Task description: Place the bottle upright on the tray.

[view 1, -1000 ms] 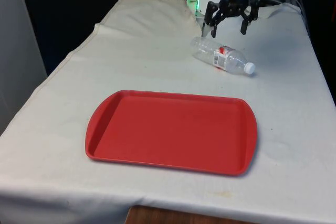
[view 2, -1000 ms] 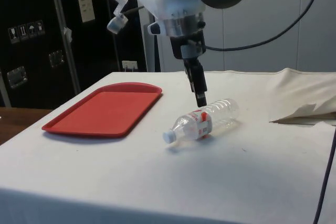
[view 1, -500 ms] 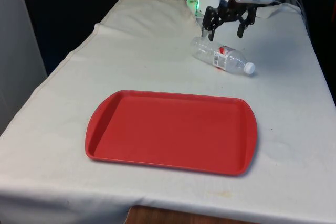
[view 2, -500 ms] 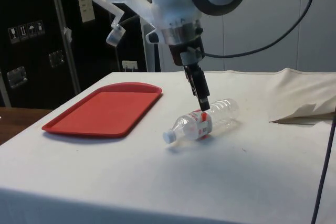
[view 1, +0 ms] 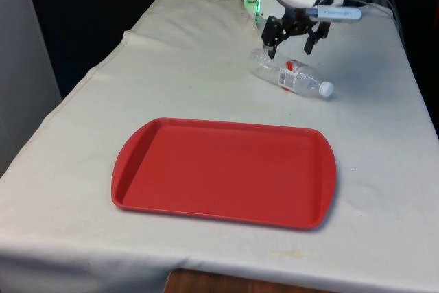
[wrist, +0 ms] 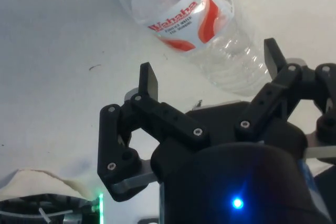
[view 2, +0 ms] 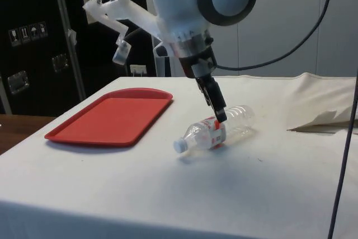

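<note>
- Lower and more tilted than a second ago, the hand (view 1: 291, 41) has come down toward the bottle (view 1: 291, 75), its fingers spread wide and holding nothing.
- Bottle lies on its side on the surface (view 1: 206, 87), cap (view 1: 326, 89) toward the front view's right, well beyond the far edge of the red tray (view 1: 223, 172).
- Hand sits just above the bottle's clear body, behind the red-and-white label (wrist: 184, 22); one finger (view 2: 217, 100) is close to the plastic in the side view.
- Risks, as I judge them: the round bottle could roll if one finger touches first; thin plastic may buckle or slip when squeezed; a grip this far from the middle could let it swing when turned upright.
</note>
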